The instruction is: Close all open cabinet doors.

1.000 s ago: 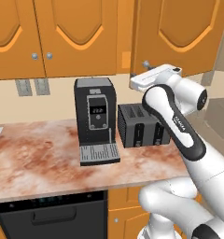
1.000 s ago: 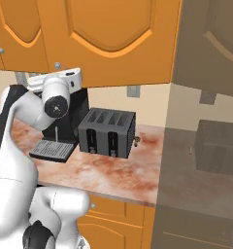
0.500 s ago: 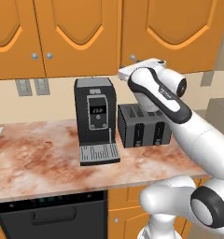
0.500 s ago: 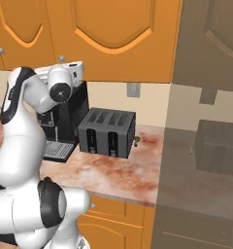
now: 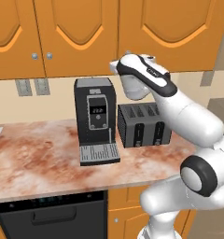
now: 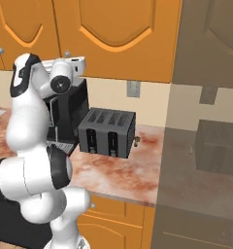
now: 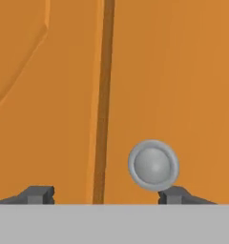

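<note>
end effector point(image 7: 106, 195), fingers spread wide and holding nothing, faces a cabinet door point(image 7: 173, 86) seemingly shut; doors beyond unverified.

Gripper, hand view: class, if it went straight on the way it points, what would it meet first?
Probably the orange cabinet door face, close by the seam and the round silver knob. The gripper is open; exact depth is unclear.

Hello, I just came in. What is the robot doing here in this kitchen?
The white robot arm is raised up to the orange upper cabinet doors above the counter. Its gripper is open and holds nothing. In the hand view, the fingers sit close in front of a door, just below a round silver knob, beside the seam between two doors. A coffee machine and a toaster stand on the counter below.
</note>
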Robot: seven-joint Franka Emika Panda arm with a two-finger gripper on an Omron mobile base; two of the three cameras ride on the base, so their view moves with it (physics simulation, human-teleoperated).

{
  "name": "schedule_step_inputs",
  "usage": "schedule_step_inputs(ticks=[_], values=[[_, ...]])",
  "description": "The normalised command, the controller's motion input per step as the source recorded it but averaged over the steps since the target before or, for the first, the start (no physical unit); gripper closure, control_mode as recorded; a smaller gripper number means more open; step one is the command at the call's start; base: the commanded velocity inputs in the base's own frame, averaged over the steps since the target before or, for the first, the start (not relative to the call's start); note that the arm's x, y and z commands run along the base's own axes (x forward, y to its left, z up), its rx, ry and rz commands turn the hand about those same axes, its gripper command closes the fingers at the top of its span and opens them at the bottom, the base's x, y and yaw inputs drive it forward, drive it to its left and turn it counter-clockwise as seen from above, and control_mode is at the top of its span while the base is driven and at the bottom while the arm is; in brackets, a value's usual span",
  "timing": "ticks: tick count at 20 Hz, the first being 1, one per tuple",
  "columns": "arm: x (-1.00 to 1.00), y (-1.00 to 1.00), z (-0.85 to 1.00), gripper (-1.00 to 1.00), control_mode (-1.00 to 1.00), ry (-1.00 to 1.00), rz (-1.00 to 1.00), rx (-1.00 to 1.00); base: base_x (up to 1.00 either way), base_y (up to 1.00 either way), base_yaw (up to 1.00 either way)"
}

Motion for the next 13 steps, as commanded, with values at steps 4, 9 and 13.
schedule_step_inputs(ticks=[4, 9, 13], values=[[0.70, 0.27, 0.00, -1.00, -1.00, 0.03, 0.01, 0.01, 0.00, 0.00, 0.00], [0.68, 0.25, 0.00, -1.00, -1.00, 0.04, 0.01, 0.01, 0.00, 0.00, 0.00], [0.63, 0.20, 0.00, -1.00, -1.00, 0.06, 0.02, 0.02, 0.00, 0.00, 0.00]])
